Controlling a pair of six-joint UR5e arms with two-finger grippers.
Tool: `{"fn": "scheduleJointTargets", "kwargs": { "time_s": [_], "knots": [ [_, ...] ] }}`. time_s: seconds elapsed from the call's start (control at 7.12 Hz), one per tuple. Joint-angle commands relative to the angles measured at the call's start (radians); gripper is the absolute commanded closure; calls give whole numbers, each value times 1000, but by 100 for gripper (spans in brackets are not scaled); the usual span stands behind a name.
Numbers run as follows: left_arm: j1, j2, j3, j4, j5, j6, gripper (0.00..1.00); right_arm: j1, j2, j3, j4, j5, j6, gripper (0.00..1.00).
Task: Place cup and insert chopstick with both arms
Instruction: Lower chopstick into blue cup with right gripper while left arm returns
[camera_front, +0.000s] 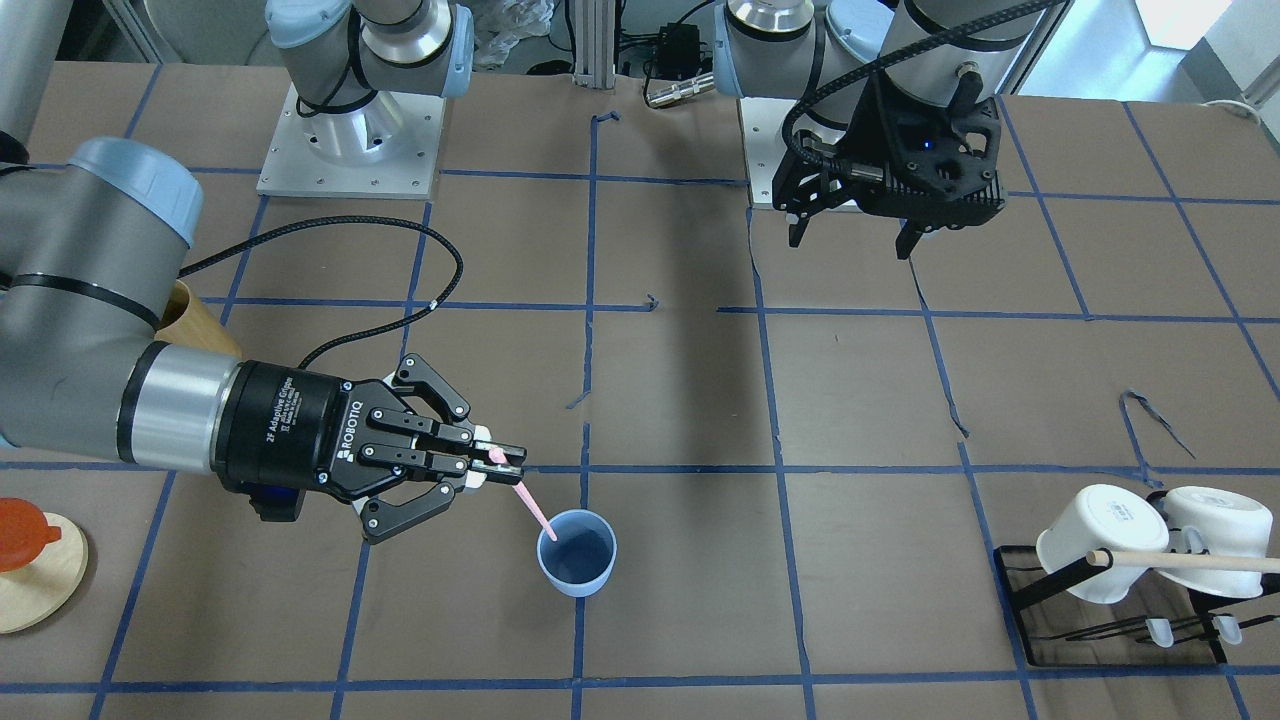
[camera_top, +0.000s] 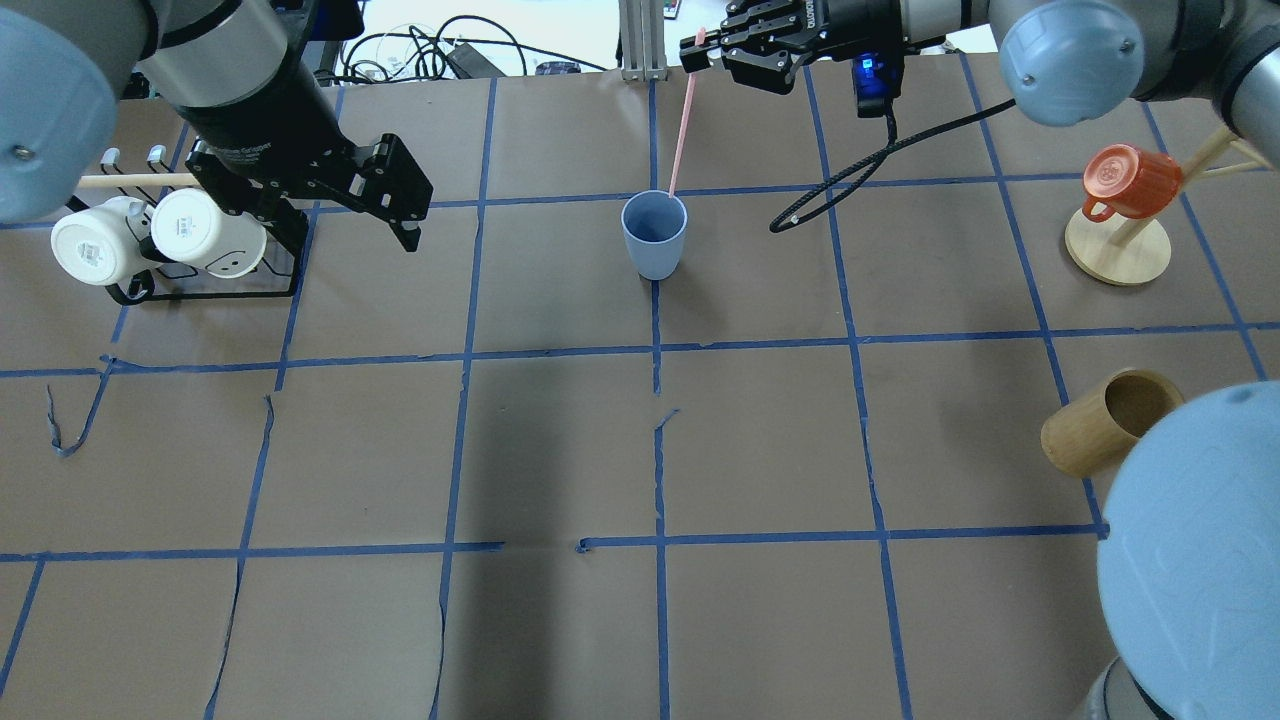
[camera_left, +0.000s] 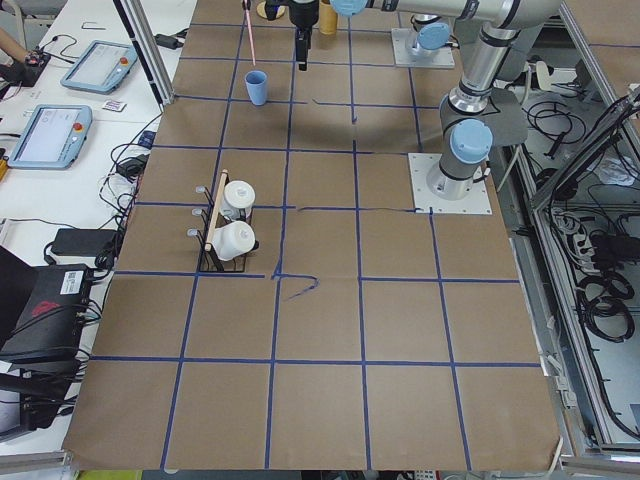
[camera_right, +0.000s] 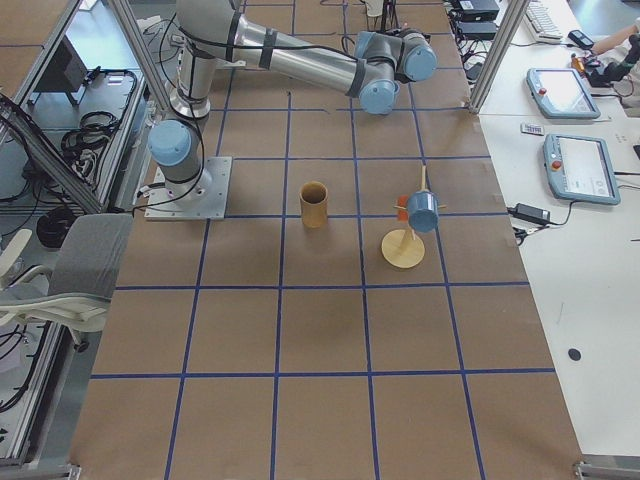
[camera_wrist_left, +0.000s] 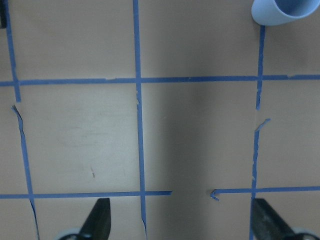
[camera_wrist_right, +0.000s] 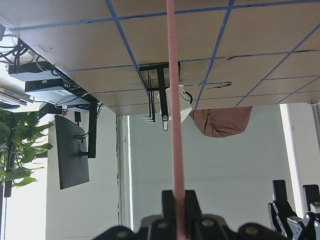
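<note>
1. The left gripper (camera_front: 851, 243) hangs spread and empty, well apart from the cup.
2. The cup (camera_top: 654, 235) stands upright mid-table. The chopstick (camera_top: 680, 130) slants, tip at the rim — a skewed release could topple the cup or miss it.
3. The right gripper (camera_front: 508, 463) pinches the chopstick's top end.

Two robot arms (camera_top: 230, 70) (camera_top: 1070, 45), two black grippers — left gripper (camera_front: 850, 243), right gripper (camera_front: 505, 462) — two blue cups (camera_front: 575, 585), one pink chopstick (camera_front: 533, 510), two white mugs (camera_front: 1095, 540) (camera_front: 1220, 530), one black rack (camera_front: 1050, 582), one wood dowel (camera_front: 1200, 562), one orange cup (camera_top: 1135, 180), one wood stand (camera_top: 1118, 255), one tan tube (camera_top: 1090, 435).
</note>
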Motion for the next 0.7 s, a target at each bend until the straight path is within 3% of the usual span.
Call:
{"fn": "scheduleJointTargets", "kwargs": {
  "time_s": [0.0, 0.56],
  "knots": [
    [2, 11, -5, -8, 1, 4, 0, 7, 22, 0, -25, 3, 1, 100],
    [3, 16, -5, -22, 1, 5, 0, 33, 56, 1, -69, 1, -1, 100]
  ]
}}
